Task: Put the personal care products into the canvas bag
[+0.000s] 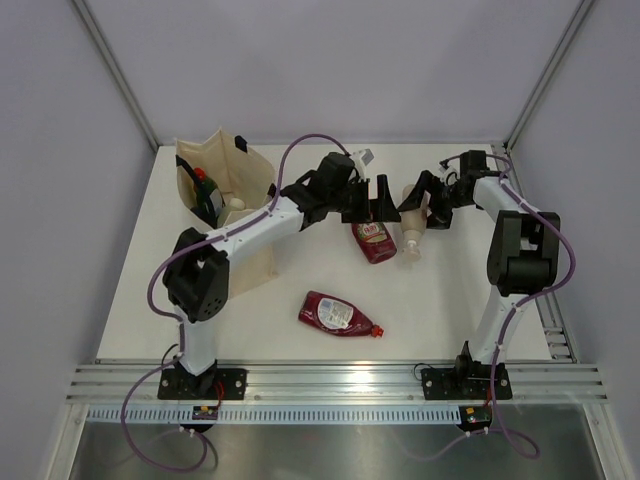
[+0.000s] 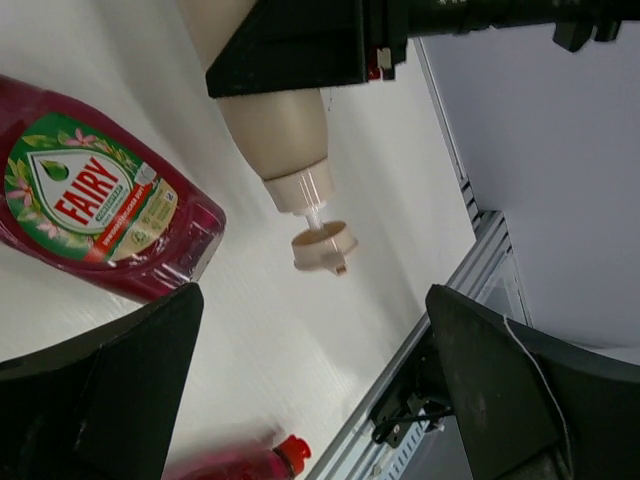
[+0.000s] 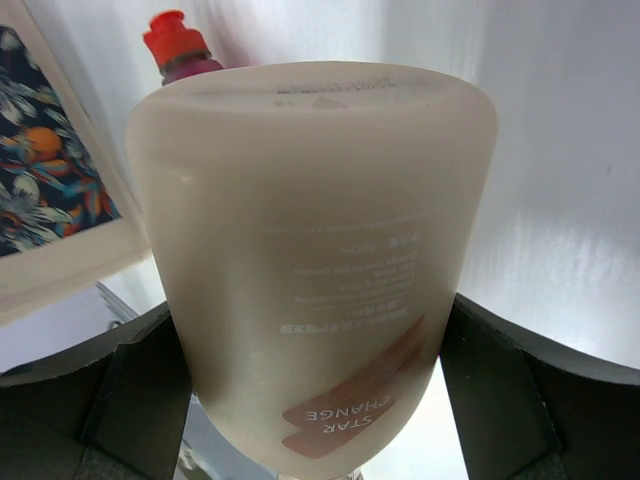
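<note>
Table [image 1: 300, 335]: white.
Far left: canvas bag [image 1: 252, 172], upright.
Middle: dark red bottle [image 1: 374, 242], lying, beside beige-pink bottle [image 1: 411, 240], held up in right gripper.
Near: second dark red bottle [image 1: 338, 313], lying.

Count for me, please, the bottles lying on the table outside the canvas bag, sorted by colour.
Dark red bottles: 2
Beige-pink bottles: 0
Total: 2

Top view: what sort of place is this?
Likely a lab robot cell: a white table boxed in by plain panels, two arms bolted to an aluminium rail, with bottles and a bag as props.
</note>
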Motion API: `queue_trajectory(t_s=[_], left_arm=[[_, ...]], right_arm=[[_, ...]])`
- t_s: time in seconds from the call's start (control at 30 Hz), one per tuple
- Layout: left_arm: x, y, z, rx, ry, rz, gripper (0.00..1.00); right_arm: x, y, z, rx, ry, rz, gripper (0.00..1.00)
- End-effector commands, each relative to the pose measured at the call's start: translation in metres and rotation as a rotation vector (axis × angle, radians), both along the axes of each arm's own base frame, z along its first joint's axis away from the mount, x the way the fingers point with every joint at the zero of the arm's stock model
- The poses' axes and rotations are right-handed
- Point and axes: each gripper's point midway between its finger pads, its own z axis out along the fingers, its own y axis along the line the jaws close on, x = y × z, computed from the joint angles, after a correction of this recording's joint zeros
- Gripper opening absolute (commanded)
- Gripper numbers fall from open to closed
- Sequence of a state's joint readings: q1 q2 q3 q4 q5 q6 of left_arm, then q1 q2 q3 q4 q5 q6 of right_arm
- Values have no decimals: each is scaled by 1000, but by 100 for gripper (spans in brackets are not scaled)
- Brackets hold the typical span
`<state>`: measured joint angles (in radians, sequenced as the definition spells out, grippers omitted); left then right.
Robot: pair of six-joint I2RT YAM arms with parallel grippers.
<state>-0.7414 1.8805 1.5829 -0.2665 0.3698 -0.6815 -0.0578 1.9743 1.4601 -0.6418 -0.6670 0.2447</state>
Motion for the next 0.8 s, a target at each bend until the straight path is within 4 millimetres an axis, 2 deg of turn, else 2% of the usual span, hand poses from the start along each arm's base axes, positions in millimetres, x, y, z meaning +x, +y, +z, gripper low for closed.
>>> queue_trajectory(t_s=[0.0, 0.1, 0.13, 0.17, 0.27, 0.3, 0.37, 0.6, 0.7, 0.77], left_arm=[[24, -14, 1, -1, -49, 20, 99], [31, -21, -9, 26, -39, 25, 99], [41, -22, -15, 51, -43, 68, 99], [42, -20, -21, 75, -24, 80, 99], [48, -24, -26, 73, -37, 85, 99], [50, -24, -26, 73, -46, 86, 99], [53, -25, -27, 74, -67, 86, 99], [53, -24, -30, 49, -131, 70, 99], [49, -17, -44, 87, -108, 73, 99], [51, -9, -51, 118, -108, 112, 94]], right_arm=[[7, 28, 82, 160, -140, -35, 0], [6, 34, 95, 206, -151, -77, 0], [8, 38, 103, 232, -178, -69, 0], [6, 41, 103, 247, -174, -71, 0], [5, 50, 116, 267, -196, -58, 0], [0, 64, 119, 285, -184, -32, 0], [-4, 75, 124, 304, -185, -6, 0], [-19, 105, 130, 339, -158, 51, 0], [-20, 112, 138, 373, -161, 58, 0], [-19, 115, 145, 388, -174, 63, 0]])
